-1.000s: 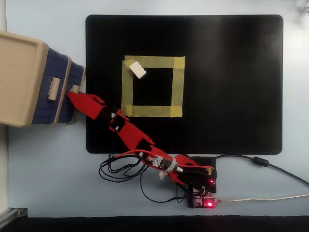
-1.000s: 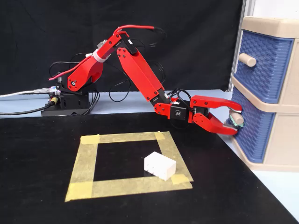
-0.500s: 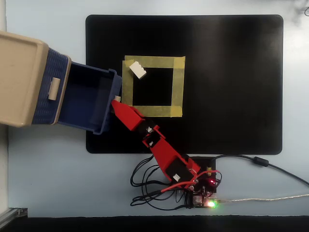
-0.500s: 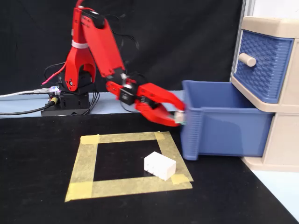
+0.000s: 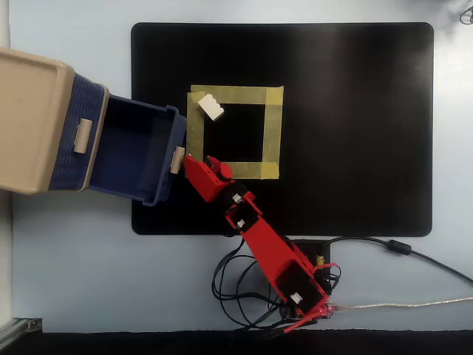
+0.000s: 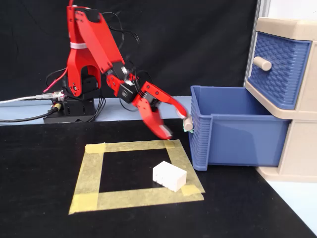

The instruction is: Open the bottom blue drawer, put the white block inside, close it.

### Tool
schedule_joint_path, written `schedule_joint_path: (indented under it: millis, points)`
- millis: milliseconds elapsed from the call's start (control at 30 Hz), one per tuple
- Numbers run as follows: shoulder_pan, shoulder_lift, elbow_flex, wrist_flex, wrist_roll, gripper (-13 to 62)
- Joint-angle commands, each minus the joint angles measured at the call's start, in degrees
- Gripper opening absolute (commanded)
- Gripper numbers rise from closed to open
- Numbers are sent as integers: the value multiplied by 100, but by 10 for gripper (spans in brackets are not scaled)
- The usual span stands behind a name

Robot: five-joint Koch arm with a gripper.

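The bottom blue drawer (image 5: 164, 196) (image 6: 237, 144) is pulled out of the beige cabinet (image 5: 29, 118) and looks empty. Its small beige handle (image 5: 177, 160) (image 6: 187, 124) faces the mat. The white block (image 5: 210, 107) (image 6: 169, 176) lies on a corner of a yellow tape square (image 5: 272, 133) (image 6: 89, 173), close to the drawer front. My red gripper (image 5: 201, 161) (image 6: 176, 125) hovers low just beside the handle with its jaws spread. One jaw tip is next to the handle. The gripper holds nothing.
The upper blue drawer (image 5: 74, 133) (image 6: 277, 69) is shut, with its own handle. A black mat (image 5: 355, 133) covers the table. The arm's base and cables (image 5: 244, 285) sit at the mat's edge opposite the block.
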Motion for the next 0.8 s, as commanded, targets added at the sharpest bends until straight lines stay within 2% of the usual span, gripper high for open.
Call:
schedule_joint_path:
  millis: [0,67,167,333,467,633,767]
  points:
    - [281,773,-861,1828,694,333]
    - [404,835,-1863,3296,1292,331]
    - [791,299,-3560,5353,2707,331]
    - [949,-598,-5827,6785,4395,331]
    - [949,-1749,-7717,8473,5757,331]
    - [949,-3463,-10512,10626,6354,331]
    - [958,-4623,-12138,11303,6354,332]
